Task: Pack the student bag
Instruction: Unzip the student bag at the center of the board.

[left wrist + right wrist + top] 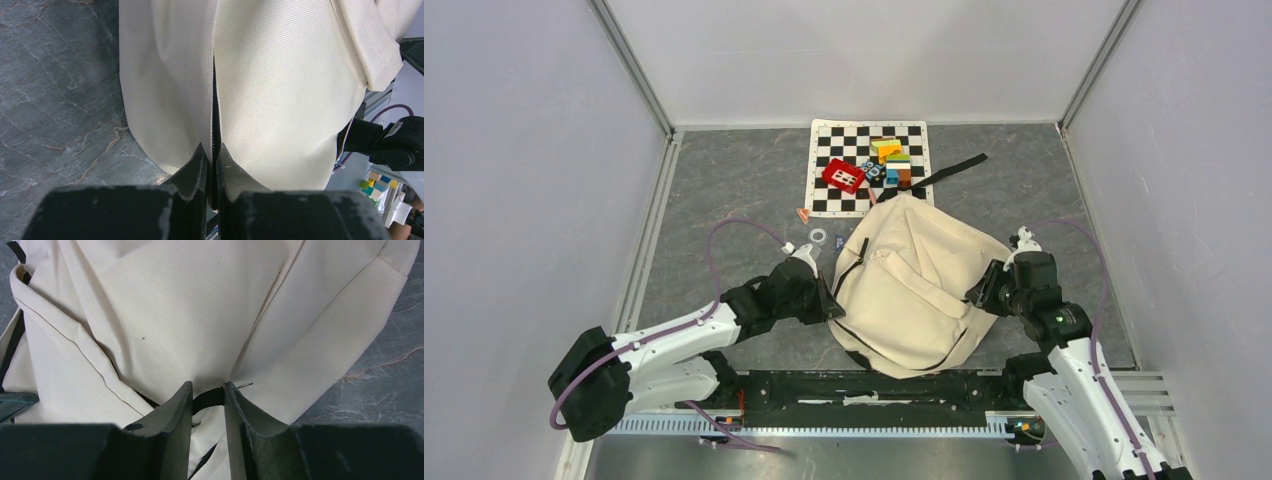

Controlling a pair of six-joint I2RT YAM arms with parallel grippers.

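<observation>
Left wrist | left gripper (214, 151) pinches woven cream student bag (280, 90) | right gripper (208, 388) closes on its bunched fabric

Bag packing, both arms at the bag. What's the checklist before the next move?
1. Left gripper shut on the bag at its zip seam: ok.
2. Right gripper shut on black trim: not yet, still closing.
3. Bag open: not ok, looks shut from above.
4. Blocks packed: not ok, they lie on the chessboard beyond the bag.
5. Grips firm enough to pull: cannot tell.
</observation>
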